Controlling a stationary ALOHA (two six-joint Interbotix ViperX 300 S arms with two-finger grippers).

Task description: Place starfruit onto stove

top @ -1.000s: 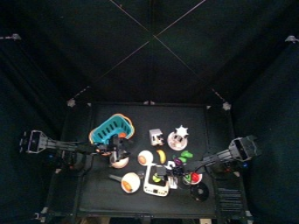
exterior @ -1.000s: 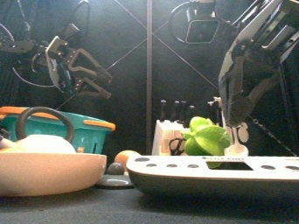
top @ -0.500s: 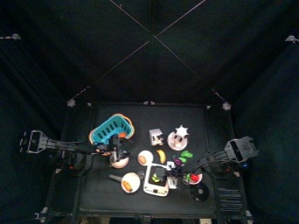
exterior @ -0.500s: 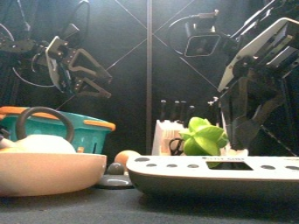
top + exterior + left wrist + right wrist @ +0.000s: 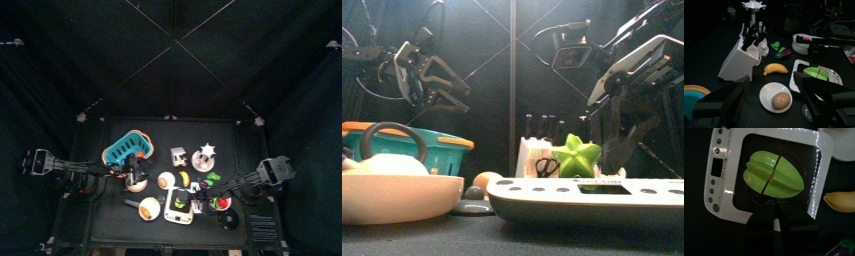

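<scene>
The green starfruit (image 5: 773, 174) lies on the dark centre plate of the white stove (image 5: 723, 193). In the front view the starfruit (image 5: 579, 157) stands star-shaped on top of the stove (image 5: 543, 196). My right gripper (image 5: 777, 207) is shut and holds nothing, its tips at the starfruit's edge. From the front, the right gripper (image 5: 617, 158) hangs just right of the fruit. My left gripper (image 5: 430, 76) hangs open and raised at the left. The left wrist view shows the starfruit (image 5: 818, 73) on the stove (image 5: 835, 78) far off.
A teal basket (image 5: 416, 148) and a beige bowl (image 5: 396, 195) stand at the front left. A white knife block (image 5: 741, 56), a banana (image 5: 775, 68) and an egg on a white plate (image 5: 781, 100) fill the middle. The banana (image 5: 841, 201) lies beside the stove.
My right arm has moved down a little, close to the starfruit. The starfruit has turned to a star-shaped face on the stove. The left arm has not moved.
</scene>
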